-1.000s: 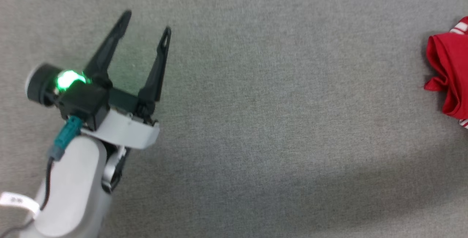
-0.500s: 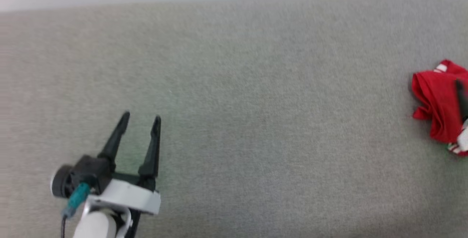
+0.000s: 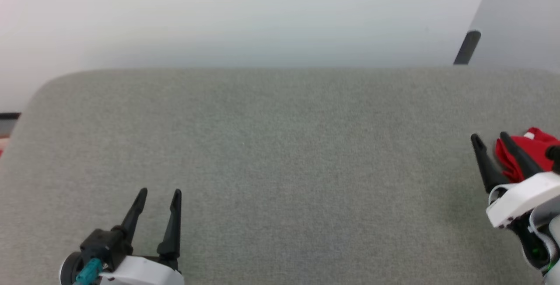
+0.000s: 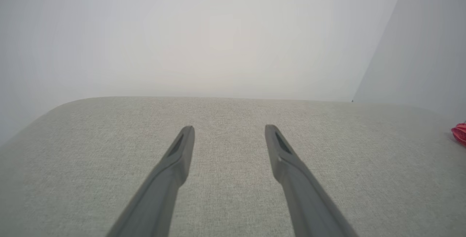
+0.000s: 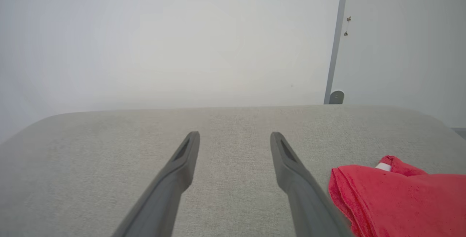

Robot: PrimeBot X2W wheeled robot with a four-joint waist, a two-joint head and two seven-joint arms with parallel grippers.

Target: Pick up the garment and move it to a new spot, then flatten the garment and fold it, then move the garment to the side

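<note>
Garment [image 3: 536,145] on grey surface [image 3: 280,167], far R.

Your head camera looks forward and down from above and behind the left gripper [image 3: 160,191] and right gripper [image 3: 488,136], taking in the grey cushion [image 3: 280,145] ahead of their tips up to the wall [image 3: 262,13]. Each wrist camera sits low and close behind its own fingers, facing along them toward that wall. All three views share the cushion's far edge and the garment [image 3: 536,145], which lies just beside the right gripper and well off to the side of the left.
</note>
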